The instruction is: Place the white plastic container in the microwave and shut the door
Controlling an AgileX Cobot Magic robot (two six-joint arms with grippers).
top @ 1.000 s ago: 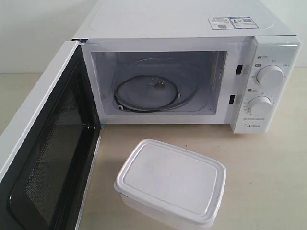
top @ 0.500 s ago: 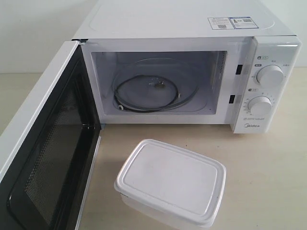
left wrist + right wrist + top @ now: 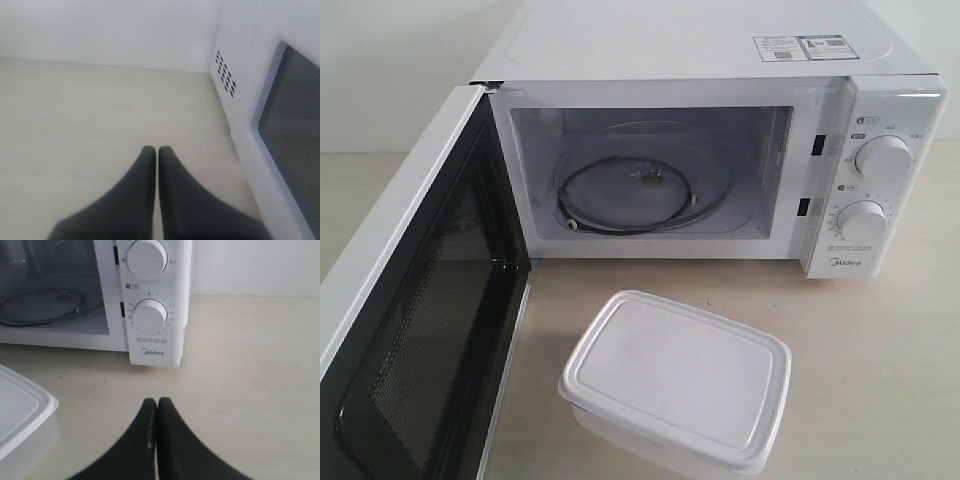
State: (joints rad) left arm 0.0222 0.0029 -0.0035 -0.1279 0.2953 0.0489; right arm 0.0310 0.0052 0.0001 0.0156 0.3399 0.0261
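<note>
The white plastic container [image 3: 678, 380] sits lidded on the table in front of the microwave [image 3: 720, 60]; a corner of the container [image 3: 20, 415] shows in the right wrist view. The door [image 3: 415, 330] hangs wide open to the left, its black mesh inner face showing, and the glass turntable [image 3: 640, 190] lies inside the cavity. Neither gripper appears in the exterior view. My left gripper [image 3: 156, 150] is shut and empty over bare table beside the door's outer side [image 3: 260, 125]. Facing the dials [image 3: 150, 315], my right gripper [image 3: 156, 401] is shut and empty, right of the container.
The beige table [image 3: 880, 350] stretches to the right of the container and in front of the control panel [image 3: 880, 180]. A white wall [image 3: 100, 30] stands behind the table. The open door takes up the left front of the table.
</note>
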